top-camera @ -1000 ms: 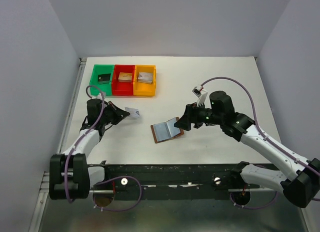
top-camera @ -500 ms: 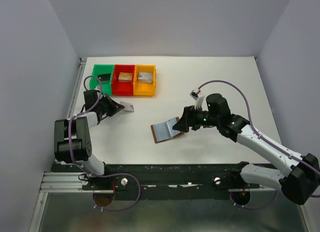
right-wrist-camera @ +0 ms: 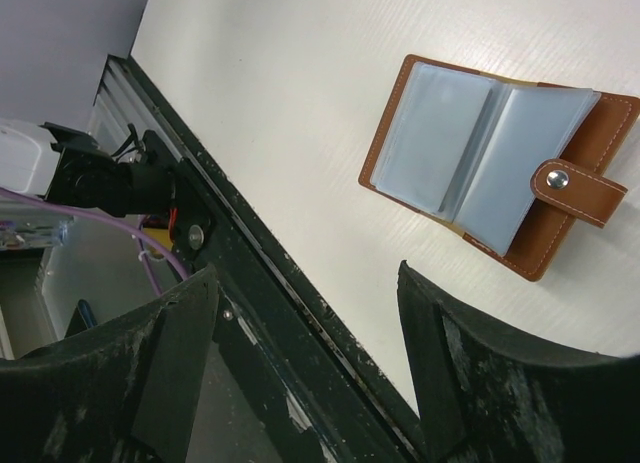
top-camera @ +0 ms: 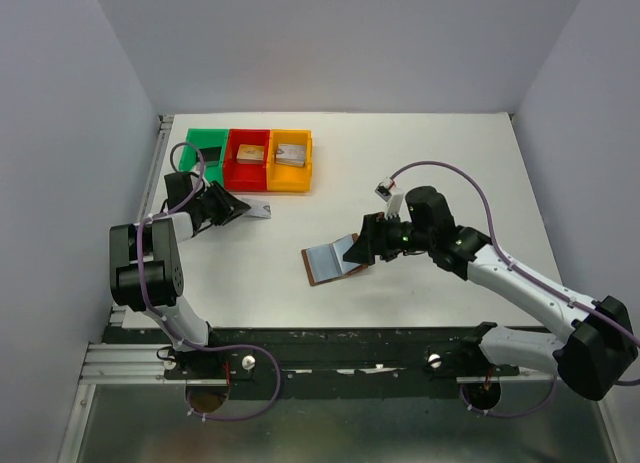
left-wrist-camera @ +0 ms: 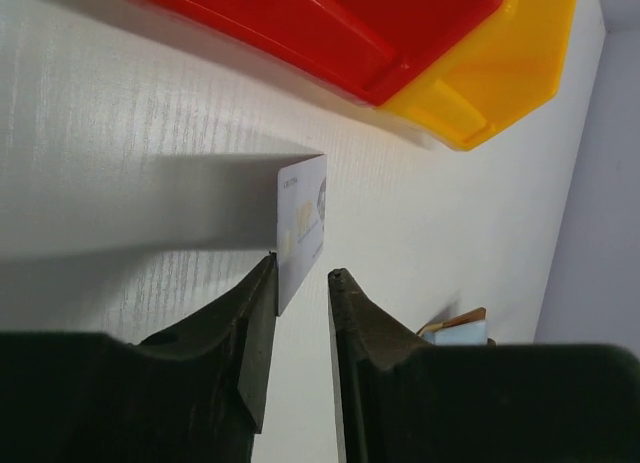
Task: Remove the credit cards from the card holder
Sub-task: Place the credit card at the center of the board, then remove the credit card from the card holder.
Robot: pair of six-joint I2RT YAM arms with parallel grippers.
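Straddling one credit card [left-wrist-camera: 300, 223], left claw [left-wrist-camera: 303, 271] gapes.

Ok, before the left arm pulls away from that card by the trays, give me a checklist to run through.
1. Left fingers parted wider than the card: ok, a gap shows on one side.
2. Card lying flat: cannot tell, the wrist view shows its face at a slant.
3. Card short of the red tray: ok, they are apart.
4. Right fingers open: ok, spread wide above the wallet.
5. Wallet lying open: ok, snap tab undone and sleeves showing.
6. More cards in the sleeves: cannot tell.
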